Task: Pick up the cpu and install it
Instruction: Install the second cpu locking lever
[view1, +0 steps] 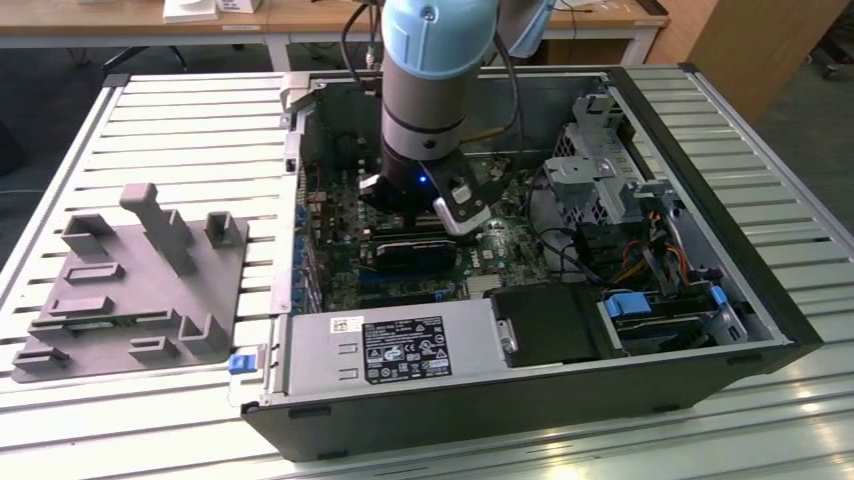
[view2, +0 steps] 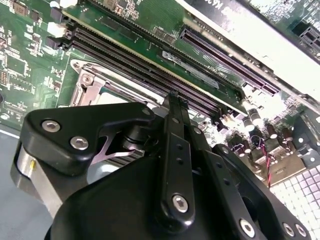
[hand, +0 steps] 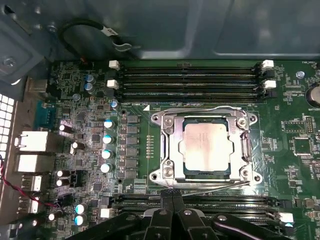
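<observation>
Pincer (hand: 172, 197) of mine is pressed together and holds nothing, hovering just beside the socket (hand: 167, 145); cpu (hand: 206, 147) lies flat inside that socket on the motherboard (hand: 295, 130); seating looks done, though I judge the frame not yet clamped.

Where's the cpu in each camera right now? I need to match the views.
First wrist view: cpu seated inside the socket frame.
Second wrist view: its bright sliver inside that frame, behind the gripper.
Exterior view: cannot tell; the arm stands over that part of the motherboard.
Shared landmark: the black memory slots beside the frame.
</observation>
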